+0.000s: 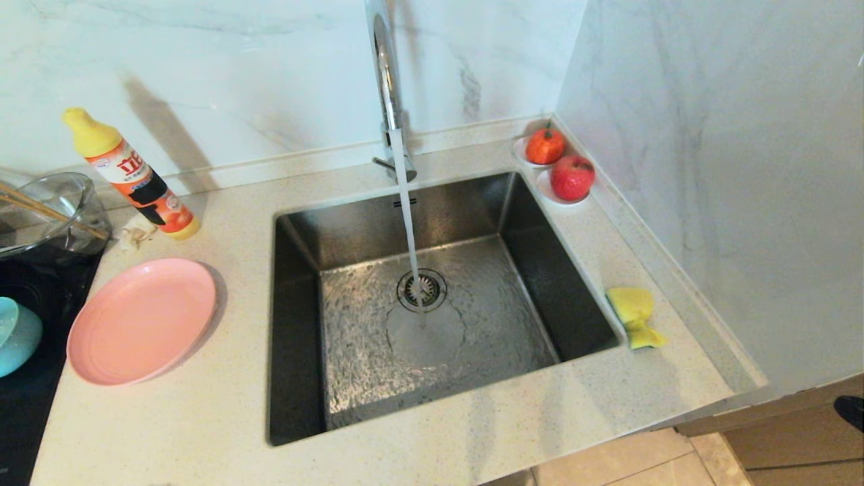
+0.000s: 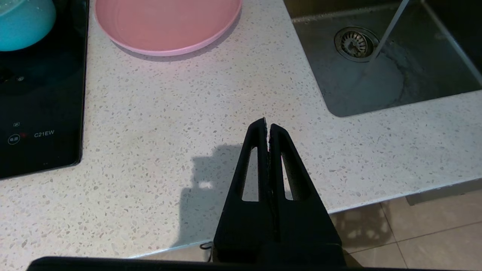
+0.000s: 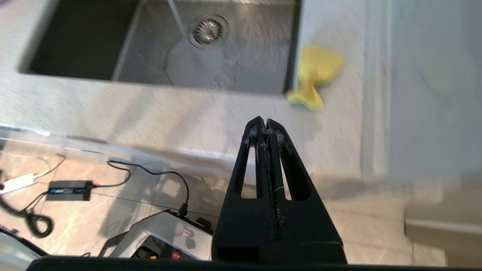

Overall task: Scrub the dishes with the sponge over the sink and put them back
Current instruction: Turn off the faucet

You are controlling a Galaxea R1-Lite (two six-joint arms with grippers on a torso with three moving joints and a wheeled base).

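The sink (image 1: 432,304) sits in the middle of the speckled tabletop (image 1: 202,418), with water running from the tall tap (image 1: 388,88) straight down onto the drain strainer (image 1: 422,290). At about nine o'clock from the sink, the pink plate (image 1: 142,320) lies flat on the tabletop. Further out at nine o'clock, the teal bowl (image 1: 17,337) rests on the black cooktop (image 1: 34,398), whose front panel reads "C21EW" in the left wrist view. At roughly three o'clock from the drain, the yellow sponge (image 1: 636,316) lies just beside the sink's right rim. At ten o'clock stands a tilted soap bottle (image 1: 131,177) with a yellow cap and an orange label bearing Chinese characters. A glass bowl (image 1: 47,209) sits beyond the cooktop. At one o'clock, two red fruits (image 1: 560,165) sit on small white dishes in the corner.

The left end effector (image 2: 267,126) hangs over the tabletop's front edge, fingers pressed together and empty. The right end effector (image 3: 265,122) is near the front edge too, fingers together, holding nothing, with the sponge well ahead of it.
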